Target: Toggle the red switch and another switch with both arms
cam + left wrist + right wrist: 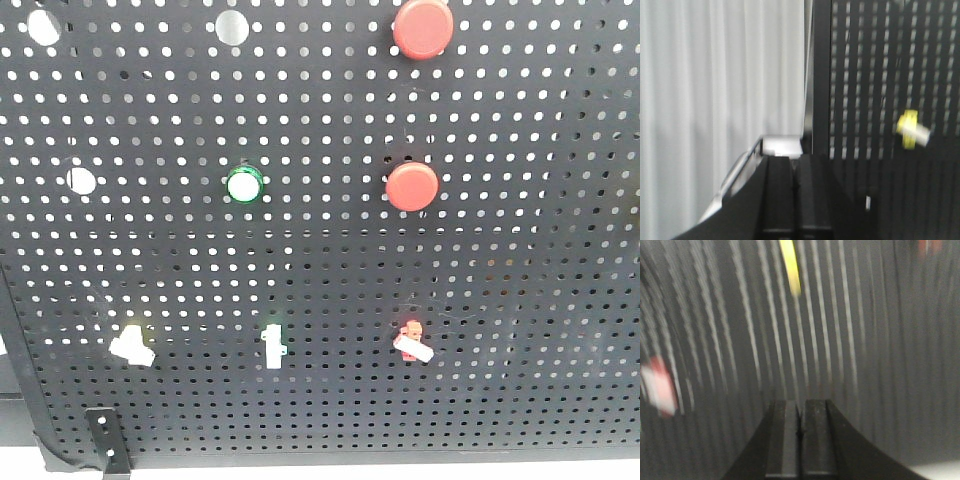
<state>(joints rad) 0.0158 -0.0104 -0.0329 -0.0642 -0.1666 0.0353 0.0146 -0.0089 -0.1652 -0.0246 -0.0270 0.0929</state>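
My left claw (795,192) and right claw (800,435) are both pressed shut, gripping nothing. Beyond them, on the black pegboard (330,260), the red switch (412,341) sits lower right and the yellow-glowing switch (131,345) lower left, both apart from my claws.

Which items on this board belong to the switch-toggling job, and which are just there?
Job: red switch, yellow-glowing switch, left gripper, right gripper.
Not involved: upper red button, lower red button, green-ringed button, upright white toggle.

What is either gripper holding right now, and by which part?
Nothing is held: the left gripper and the right gripper are both shut and empty.
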